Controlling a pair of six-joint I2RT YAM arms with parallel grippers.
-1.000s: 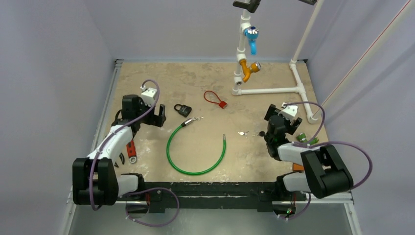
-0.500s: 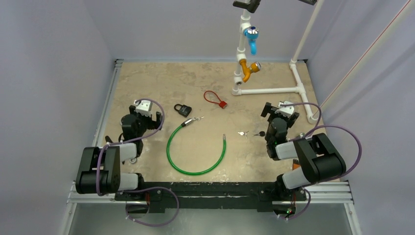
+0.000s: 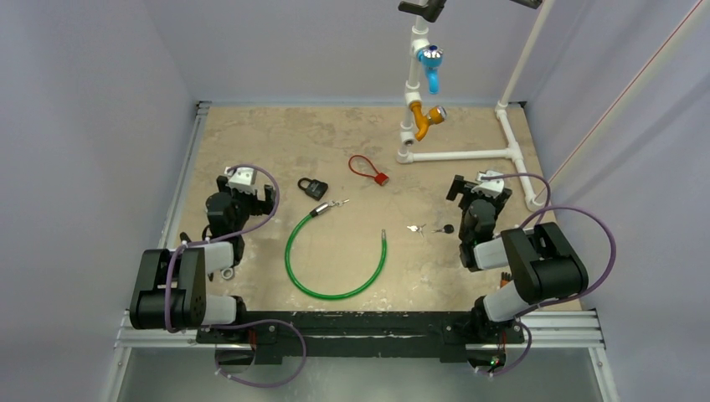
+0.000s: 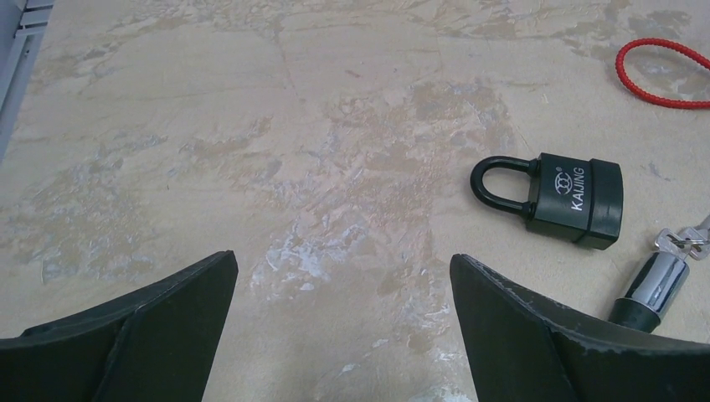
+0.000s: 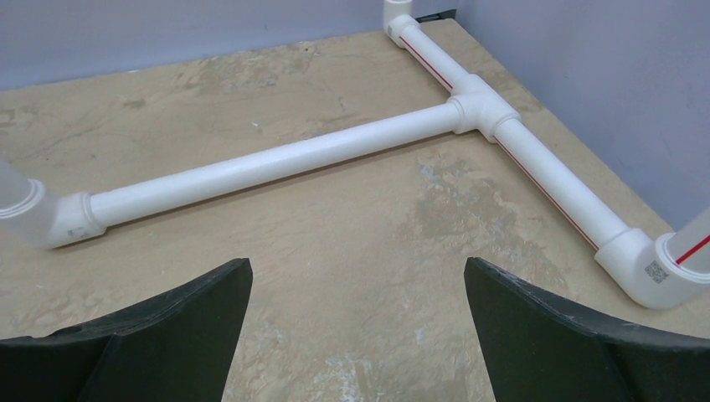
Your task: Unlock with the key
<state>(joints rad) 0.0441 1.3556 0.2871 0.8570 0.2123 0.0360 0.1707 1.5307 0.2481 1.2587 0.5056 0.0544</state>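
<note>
The tiny silver key (image 3: 414, 228) lies on the tan table, right of the green cable loop (image 3: 335, 261) and beside a black-headed key (image 3: 448, 229). A black padlock (image 3: 312, 188) lies shut at the table's middle left; in the left wrist view it (image 4: 563, 195) is ahead and to the right. My left gripper (image 3: 248, 194) (image 4: 343, 261) is open and empty, left of the padlock. My right gripper (image 3: 479, 189) (image 5: 358, 264) is open and empty, right of the keys, which its own view does not show.
The cable's chrome lock end (image 4: 657, 285) has small silver keys (image 3: 339, 203) on it. A red cable tie (image 3: 368, 167) lies behind the padlock. A white pipe frame (image 5: 276, 163) with blue and orange taps (image 3: 429, 117) stands at the back right.
Both arms have shifted a little. The left gripper has turned somewhat. Nothing on the table has moved.
</note>
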